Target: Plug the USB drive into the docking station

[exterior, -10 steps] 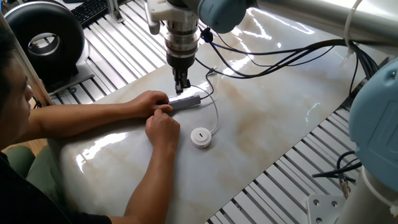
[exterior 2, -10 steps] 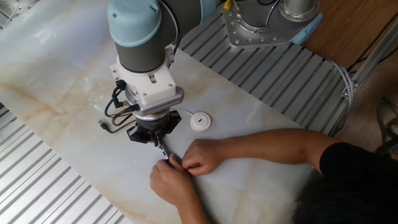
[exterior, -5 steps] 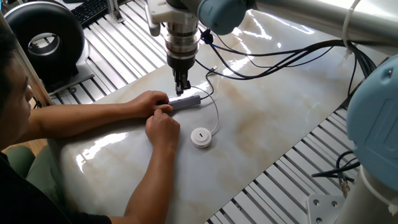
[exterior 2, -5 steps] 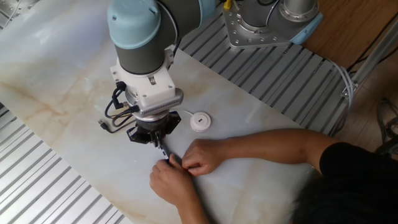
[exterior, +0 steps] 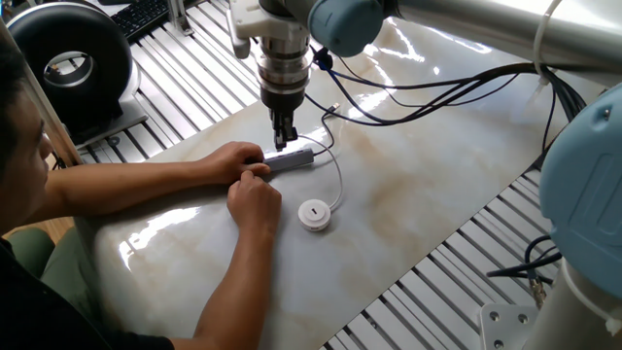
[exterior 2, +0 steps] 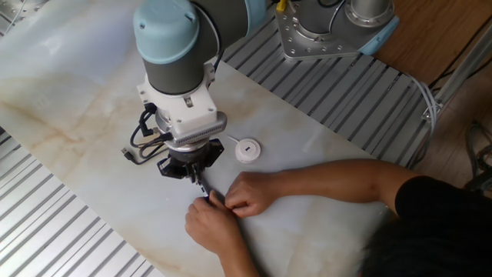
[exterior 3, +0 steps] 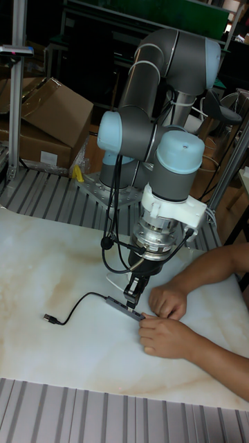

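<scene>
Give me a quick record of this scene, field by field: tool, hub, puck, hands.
tool: pointing down just above the hub, fingers close together, grip unclear
hub: grey bar flat on the table, one end held by the person's hands
puck: white, round, on the table beside the hands, white cable curving toward the hub

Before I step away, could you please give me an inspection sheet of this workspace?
Surface: pale marble-look table on slatted metal.
Job's things: docking station lies flat, steadied by a person's two hands; USB drive is at the tool's fingertips, just above it.
Clutter: nothing seen on the marble.
Tool: tool points down over the docking station; whether it grips anything cannot be told.
Cables: black hub cable trails loose; thin white cable curves from the puck.
Surroundings: cardboard boxes, black fan.
</scene>
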`<state>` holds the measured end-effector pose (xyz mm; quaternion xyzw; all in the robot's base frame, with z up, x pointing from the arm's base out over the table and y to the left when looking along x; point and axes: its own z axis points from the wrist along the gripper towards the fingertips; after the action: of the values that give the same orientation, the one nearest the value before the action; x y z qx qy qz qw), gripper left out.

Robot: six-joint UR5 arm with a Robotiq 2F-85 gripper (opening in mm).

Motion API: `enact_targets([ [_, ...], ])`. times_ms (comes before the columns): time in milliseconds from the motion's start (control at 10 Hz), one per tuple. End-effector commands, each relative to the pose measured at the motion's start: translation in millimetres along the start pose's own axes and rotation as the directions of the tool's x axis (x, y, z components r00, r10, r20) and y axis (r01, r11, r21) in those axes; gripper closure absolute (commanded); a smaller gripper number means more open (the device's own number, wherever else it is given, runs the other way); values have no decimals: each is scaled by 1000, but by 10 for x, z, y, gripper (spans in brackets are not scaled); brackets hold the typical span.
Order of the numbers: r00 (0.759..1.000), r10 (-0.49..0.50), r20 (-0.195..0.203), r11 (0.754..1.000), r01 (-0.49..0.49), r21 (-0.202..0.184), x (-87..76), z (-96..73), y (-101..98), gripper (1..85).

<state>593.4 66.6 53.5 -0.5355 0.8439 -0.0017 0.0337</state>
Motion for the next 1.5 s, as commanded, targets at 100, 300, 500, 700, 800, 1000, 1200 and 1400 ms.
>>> enact_targets([
  [100,1000,12,7,1000,-12,-8,-15,11,12,843],
  [300,1000,16,3,1000,-16,-9,-12,22,23,843],
  [500,1000,24,-2,1000,-24,-10,-10,33,38,843],
  [700,999,39,-11,999,-39,-12,2,38,56,843],
  [800,999,45,-13,999,-45,-13,2,42,63,843],
  [1000,998,53,-20,998,-54,-14,19,44,70,843],
  [1200,998,66,-18,998,-66,-17,13,46,76,843],
  [1400,997,80,-13,996,-80,-25,-6,46,97,843],
])
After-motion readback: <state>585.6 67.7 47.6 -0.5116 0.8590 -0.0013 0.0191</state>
